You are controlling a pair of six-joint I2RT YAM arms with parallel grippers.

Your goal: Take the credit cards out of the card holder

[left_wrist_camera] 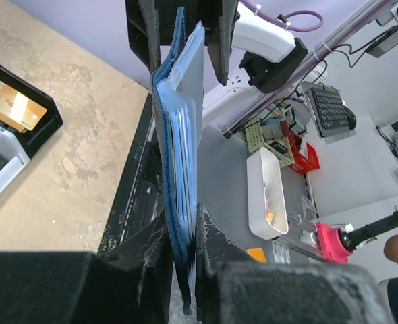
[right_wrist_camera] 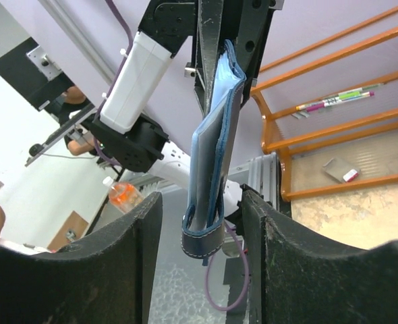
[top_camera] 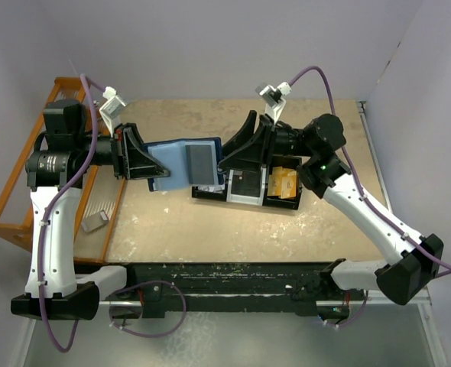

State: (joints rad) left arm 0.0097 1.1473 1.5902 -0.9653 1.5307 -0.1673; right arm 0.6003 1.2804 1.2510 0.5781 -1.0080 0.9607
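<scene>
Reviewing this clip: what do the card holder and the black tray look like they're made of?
Card holder: likely faux leather or coated fabric, matte blue; stitched edges and a soft fold show. Black tray: probably moulded plastic with a dull finish; its walls look rigid, thin and straight. Neither can be confirmed by look alone.

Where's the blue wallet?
In the top view the card holder is near the middle, pinched by the left gripper, its other end between the right gripper's open fingers, beside the black tray.

my tabletop and its load
the tan table before me carries a black tray; gold cards lie in the tray's right-hand compartment.
</scene>
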